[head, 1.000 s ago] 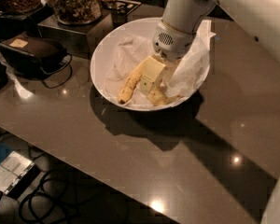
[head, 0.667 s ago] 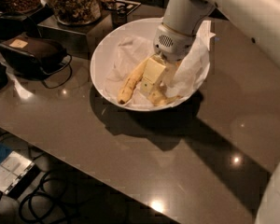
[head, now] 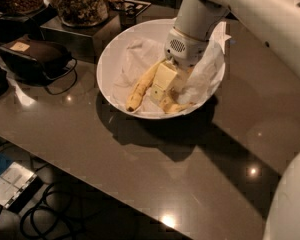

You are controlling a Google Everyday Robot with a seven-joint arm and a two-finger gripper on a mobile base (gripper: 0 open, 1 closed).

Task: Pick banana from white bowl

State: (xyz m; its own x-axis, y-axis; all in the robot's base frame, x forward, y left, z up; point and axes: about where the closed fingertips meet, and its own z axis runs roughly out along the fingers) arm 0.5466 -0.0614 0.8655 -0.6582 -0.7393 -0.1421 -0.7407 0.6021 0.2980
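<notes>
A large, round, shallow white bowl [head: 109, 54] sits on a dark, glossy grey-brown table [head: 140, 179]. Everything else is placed in relation to this bowl.

The bowl is lined with crumpled white paper [head: 136, 58], which probably cushions the fruit and keeps it from sliding. Two bananas lie on the paper. The task's thing, a plump, strongly curved yellow banana [head: 173, 105], rests at the bowl's near side, its thin hooked end pointing towards the bowl's right rim. A slimmer, straighter yellow banana [head: 140, 87] lies just beside it, towards the bowl's left, running from the near rim to the centre.

A thick white robot arm [head: 250, 9] comes in from above the bowl's far right and angles downward, likely so that it clears the rim. Its pale cream two-finger gripper [head: 164, 90] is inside the bowl, low over the middle, directly above the curved banana and covering most of it. Whether the gripper is spread apart or clamped on the fruit cannot be told here.

Beyond the bowl's far left rim stand clear jars of mixed snacks [head: 80, 3]. A dark pouch with a looping cable [head: 34, 57] lies to the bowl's left.
</notes>
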